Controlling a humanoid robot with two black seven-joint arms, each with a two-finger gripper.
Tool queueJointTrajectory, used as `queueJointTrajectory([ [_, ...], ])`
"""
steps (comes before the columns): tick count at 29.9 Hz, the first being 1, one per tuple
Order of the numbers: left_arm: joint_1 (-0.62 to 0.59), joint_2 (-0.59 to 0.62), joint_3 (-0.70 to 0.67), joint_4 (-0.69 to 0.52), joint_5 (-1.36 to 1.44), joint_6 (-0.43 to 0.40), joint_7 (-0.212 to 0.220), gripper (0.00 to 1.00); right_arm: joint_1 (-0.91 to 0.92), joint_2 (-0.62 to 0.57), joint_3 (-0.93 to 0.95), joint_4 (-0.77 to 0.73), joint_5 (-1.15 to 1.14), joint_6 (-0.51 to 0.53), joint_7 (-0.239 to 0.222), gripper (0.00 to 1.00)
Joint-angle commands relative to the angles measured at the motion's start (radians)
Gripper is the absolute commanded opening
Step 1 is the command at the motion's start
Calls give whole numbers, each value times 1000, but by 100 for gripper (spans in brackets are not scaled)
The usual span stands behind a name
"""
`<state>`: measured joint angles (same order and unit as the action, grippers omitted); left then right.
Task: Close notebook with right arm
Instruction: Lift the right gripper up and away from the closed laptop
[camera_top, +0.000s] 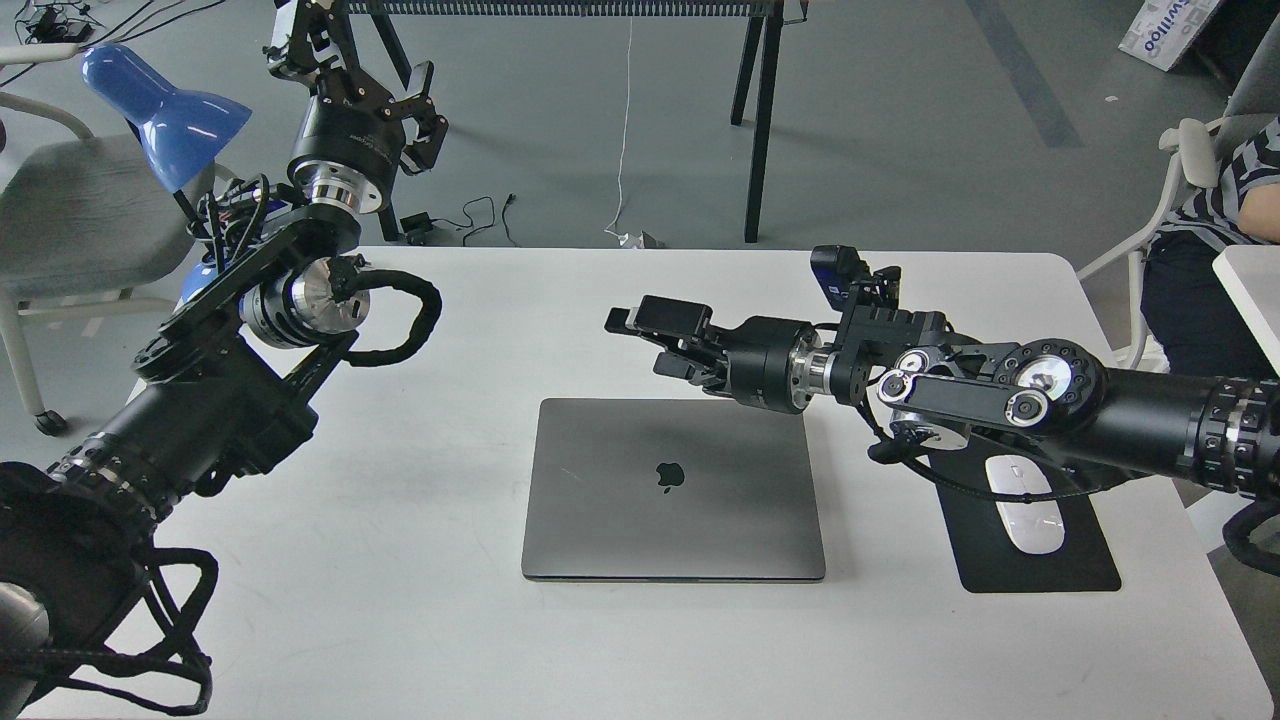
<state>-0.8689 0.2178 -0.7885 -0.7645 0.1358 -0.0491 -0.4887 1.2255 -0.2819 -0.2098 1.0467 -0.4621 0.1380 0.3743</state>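
The white table (420, 620) fills most of the frame; its near edge and lower corners are cut off by the bottom border. The left arm (200, 400) enters from the lower left, its base lost in dark cable loops, and rises to the upper left, where its gripper (405, 110) stands above the floor beyond the table, fingers wide apart and holding nothing; the top of that arm is cropped by the frame. The right arm (1000, 390) comes in from the right edge and reaches to the centre. Its gripper (640, 340) hovers above the far edge of the notebook (672, 490), fingers spread, gripping nothing. The notebook lies shut and flat at the centre of the table, the dark apple logo on its lid facing up. A black mouse pad (1040, 560) at the right carries a white mouse (1030, 510), both partly hidden by the arm. A blue lamp (165, 105) stands upper left. A box (1170, 30) in the upper right corner bears partial lettering, too cropped to read surely.
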Motion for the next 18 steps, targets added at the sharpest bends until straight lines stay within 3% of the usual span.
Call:
queueJointTrajectory([
  [1,1,0,0,1,-1,0,0,100,23,-42,123,-48,0,-11,0,100],
  [9,1,0,0,1,-1,0,0,100,-29,-37,536,-296,55,-47,-2,100],
  [18,1,0,0,-1,-1,0,0,100,-90,-37,598,-327,362,-90,0,100],
])
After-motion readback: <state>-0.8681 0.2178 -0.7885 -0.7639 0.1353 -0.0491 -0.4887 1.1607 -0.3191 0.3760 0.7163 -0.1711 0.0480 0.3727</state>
